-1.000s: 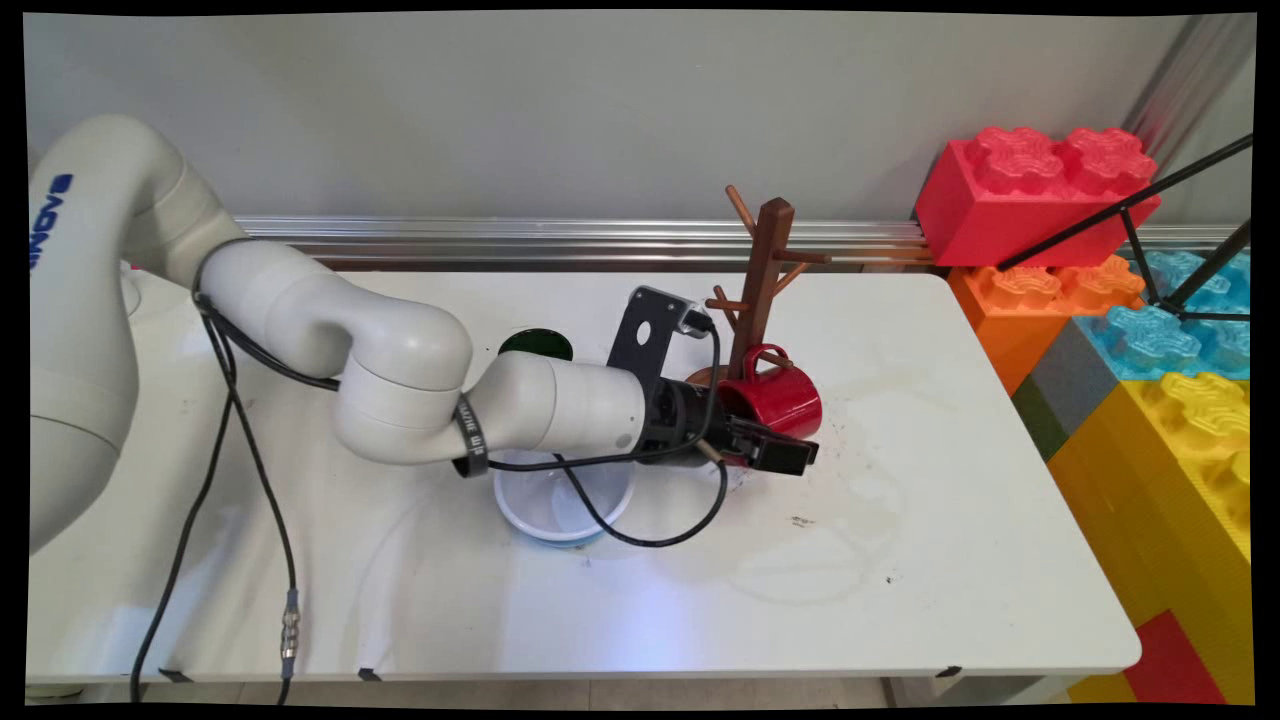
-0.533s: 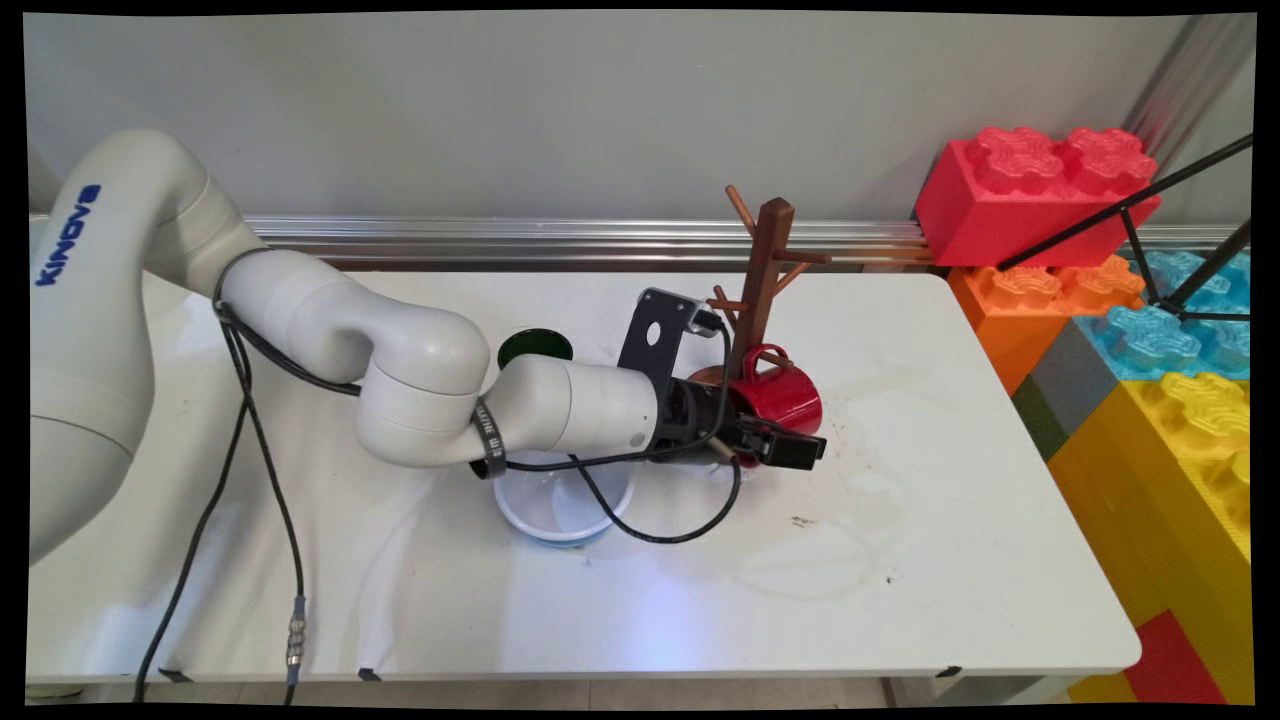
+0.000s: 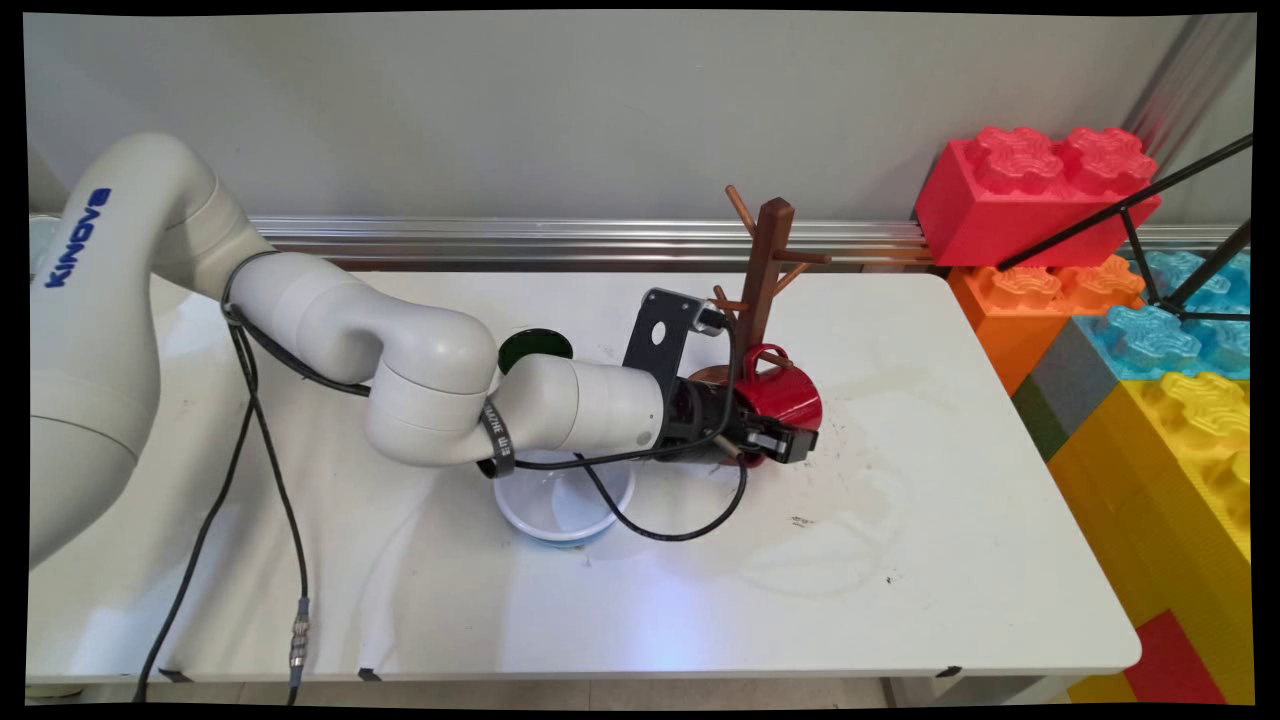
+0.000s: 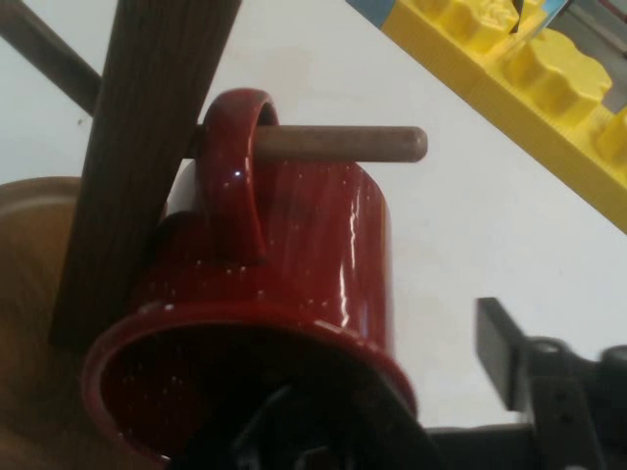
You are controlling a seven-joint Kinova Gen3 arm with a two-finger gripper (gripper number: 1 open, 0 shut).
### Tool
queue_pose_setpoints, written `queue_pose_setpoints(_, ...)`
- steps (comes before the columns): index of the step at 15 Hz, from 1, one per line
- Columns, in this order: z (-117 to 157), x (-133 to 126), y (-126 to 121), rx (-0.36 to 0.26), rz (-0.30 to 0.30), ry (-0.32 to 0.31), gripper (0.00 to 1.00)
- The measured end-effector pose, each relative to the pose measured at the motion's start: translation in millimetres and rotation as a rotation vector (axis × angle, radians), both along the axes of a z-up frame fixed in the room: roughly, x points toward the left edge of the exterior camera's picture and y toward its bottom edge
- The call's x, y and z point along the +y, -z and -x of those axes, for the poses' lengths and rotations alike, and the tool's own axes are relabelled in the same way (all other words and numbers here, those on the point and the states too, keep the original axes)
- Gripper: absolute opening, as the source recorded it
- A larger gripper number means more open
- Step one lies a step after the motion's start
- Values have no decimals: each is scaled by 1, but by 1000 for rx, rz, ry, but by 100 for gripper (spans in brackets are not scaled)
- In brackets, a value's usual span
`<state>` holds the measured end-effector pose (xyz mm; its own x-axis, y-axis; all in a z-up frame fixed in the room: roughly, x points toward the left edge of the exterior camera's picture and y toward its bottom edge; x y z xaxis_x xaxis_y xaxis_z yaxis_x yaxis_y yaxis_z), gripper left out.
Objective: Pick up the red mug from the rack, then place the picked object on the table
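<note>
**Mug on the rack peg, gripper at its rim**

The red mug [image 3: 788, 393] hangs by its handle on a low peg [image 4: 338, 144] of the wooden rack [image 3: 766, 262], at the rack's 6 o'clock, its mouth facing the arm. The gripper [image 3: 785, 441] straddles the mug's near wall. One finger is inside the mouth, and the other finger [image 4: 495, 345] stands clear of the outer side, so the jaws look parted and not clamped. A white bowl [image 3: 560, 508] lies at the gripper's 8 o'clock. A green cup [image 3: 536, 345] lies at its 10.
</note>
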<state>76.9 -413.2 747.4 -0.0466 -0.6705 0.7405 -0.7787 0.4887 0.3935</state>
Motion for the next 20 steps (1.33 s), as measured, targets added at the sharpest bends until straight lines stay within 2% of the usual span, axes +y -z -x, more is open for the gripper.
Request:
queue_pose_setpoints(10,-7,8,-5,-2,-28,5,0)
queue_pose_setpoints(20,-4,14,-31,48,-23,34,0)
